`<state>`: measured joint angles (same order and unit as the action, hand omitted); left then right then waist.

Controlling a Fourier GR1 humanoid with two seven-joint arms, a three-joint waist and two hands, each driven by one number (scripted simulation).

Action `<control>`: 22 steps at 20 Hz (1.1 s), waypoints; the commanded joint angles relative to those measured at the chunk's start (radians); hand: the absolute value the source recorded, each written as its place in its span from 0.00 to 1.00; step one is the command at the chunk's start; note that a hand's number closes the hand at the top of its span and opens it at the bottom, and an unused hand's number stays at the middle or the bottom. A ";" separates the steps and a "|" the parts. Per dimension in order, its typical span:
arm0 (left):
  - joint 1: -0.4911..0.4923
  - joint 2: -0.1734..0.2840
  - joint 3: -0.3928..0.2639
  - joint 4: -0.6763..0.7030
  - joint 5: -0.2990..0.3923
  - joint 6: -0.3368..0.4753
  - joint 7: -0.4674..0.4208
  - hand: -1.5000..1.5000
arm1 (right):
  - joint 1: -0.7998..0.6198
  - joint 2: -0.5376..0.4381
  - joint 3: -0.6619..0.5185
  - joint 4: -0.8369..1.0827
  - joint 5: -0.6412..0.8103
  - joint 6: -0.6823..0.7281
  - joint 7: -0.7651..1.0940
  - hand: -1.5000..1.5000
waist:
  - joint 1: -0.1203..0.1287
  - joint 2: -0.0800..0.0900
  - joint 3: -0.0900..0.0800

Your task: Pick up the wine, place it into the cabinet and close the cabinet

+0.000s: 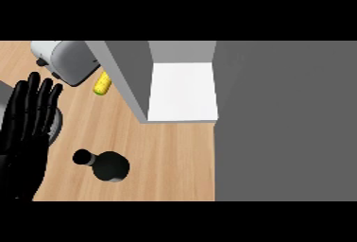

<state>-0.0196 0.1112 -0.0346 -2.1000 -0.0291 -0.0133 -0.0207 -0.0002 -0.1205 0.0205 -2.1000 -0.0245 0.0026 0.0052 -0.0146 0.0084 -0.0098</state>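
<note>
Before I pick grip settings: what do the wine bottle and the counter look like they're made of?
Wine bottle: mostly black, smooth and rounded, probably dark glass, though no shine shows to confirm it. Counter: light wood, with fine lengthwise grain lines and a matte finish; it could equally be a wood-look laminate.

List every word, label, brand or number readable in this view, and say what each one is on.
None can be read.
The black wine bottle shows no label from above.
The cabinet, the toaster, the yellow corn cob and the wooden counter carry no markings.
</note>
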 commanded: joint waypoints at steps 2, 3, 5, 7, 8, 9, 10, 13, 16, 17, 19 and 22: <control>-0.030 0.015 0.042 0.140 0.065 -0.075 -0.107 0.00 | 0.085 0.018 0.020 -0.074 0.045 -0.010 -0.002 0.00 | 0.009 -0.009 0.009; -0.004 0.004 -0.024 0.040 0.037 -0.071 -0.041 0.00 | 0.073 -0.025 -0.045 -0.153 -0.010 0.006 0.058 0.00 | 0.008 -0.010 0.010; -0.129 0.040 0.032 0.166 0.095 -0.119 -0.056 0.00 | 0.086 0.022 -0.002 -0.162 0.034 -0.033 0.047 0.00 | 0.003 -0.008 0.009; -0.030 -0.094 -0.062 0.128 0.251 -0.103 0.101 0.00 | 0.134 0.001 0.088 -0.066 -0.076 0.098 0.068 0.00 | 0.005 -0.002 0.010; -0.019 -0.088 -0.039 0.137 0.289 -0.107 0.135 0.00 | 0.195 -0.002 0.082 -0.104 -0.106 0.114 0.059 0.00 | -0.009 -0.009 0.010; -0.022 -0.098 -0.051 0.120 0.316 -0.110 0.149 0.00 | 0.164 0.011 0.119 -0.129 -0.082 0.089 0.121 0.00 | 0.007 -0.010 0.009; -0.087 -0.093 -0.041 0.122 0.333 -0.091 0.218 0.00 | 0.200 -0.009 0.098 -0.152 -0.120 0.114 0.122 0.00 | -0.005 -0.010 0.010; -0.041 -0.098 -0.050 0.037 0.345 -0.055 0.274 0.00 | 0.243 -0.035 0.064 -0.222 -0.173 0.148 0.146 0.00 | 0.007 -0.011 0.010; -0.055 -0.101 -0.049 0.086 0.343 -0.066 0.248 0.00 | 0.190 -0.020 0.070 -0.274 -0.165 0.112 0.248 0.00 | 0.011 -0.009 0.010; -0.106 -0.110 -0.075 0.065 0.335 -0.019 0.301 0.00 | 0.133 -0.012 0.055 -0.181 -0.162 0.116 0.217 0.00 | 0.013 -0.009 0.010; -0.031 -0.111 -0.086 0.025 0.336 -0.033 0.284 0.00 | 0.232 -0.005 0.065 -0.319 -0.177 0.119 0.256 0.00 | 0.011 -0.010 0.010; -0.017 -0.111 -0.136 0.047 0.307 -0.009 0.235 0.00 | 0.260 0.008 0.049 -0.264 -0.178 0.163 0.199 0.00 | 0.011 -0.009 0.010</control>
<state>-0.0743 0.0051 -0.1311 -2.0597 0.2864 -0.0305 0.2553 0.2018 -0.1362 0.0632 -2.3551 -0.2013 0.1359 0.2332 -0.0035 -0.0012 -0.0001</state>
